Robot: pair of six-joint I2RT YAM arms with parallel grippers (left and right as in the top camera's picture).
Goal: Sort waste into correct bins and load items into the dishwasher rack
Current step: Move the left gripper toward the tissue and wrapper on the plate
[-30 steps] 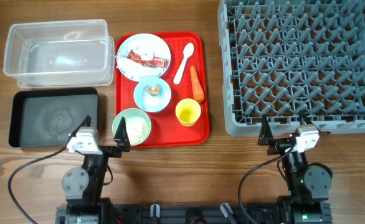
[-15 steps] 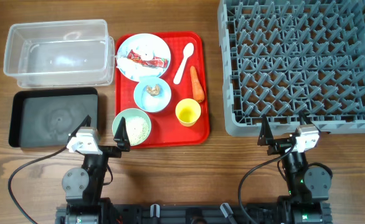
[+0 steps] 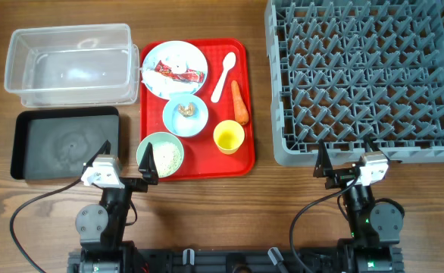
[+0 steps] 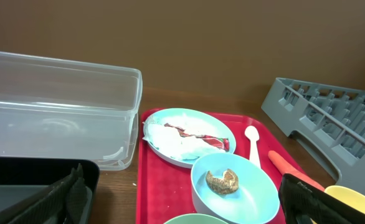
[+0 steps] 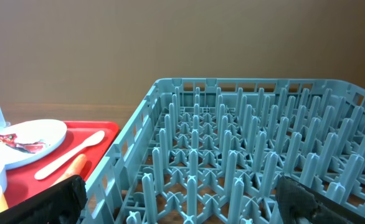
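Your two arms match: the left arm (image 3: 97,224) and right arm (image 3: 373,220) are black, with round joint housings low down. Each carries a white block (image 3: 101,173) near the wrist and a thin black cable (image 3: 25,205) curving off to one side. The left tool (image 3: 128,155) and right tool (image 3: 345,154) have dark, tapering fingers (image 4: 322,200), matte black up close.

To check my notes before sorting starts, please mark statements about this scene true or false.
1. The carrot lies on the red tray beside the white spoon. True.
2. The dishwasher rack holds the yellow cup. False: the rack is empty; the cup stands on the tray.
3. The brown scrap sits in a small blue bowl. True.
4. The red wrapper is in the clear tub. False: the tub is empty; the wrapper lies on the blue plate.
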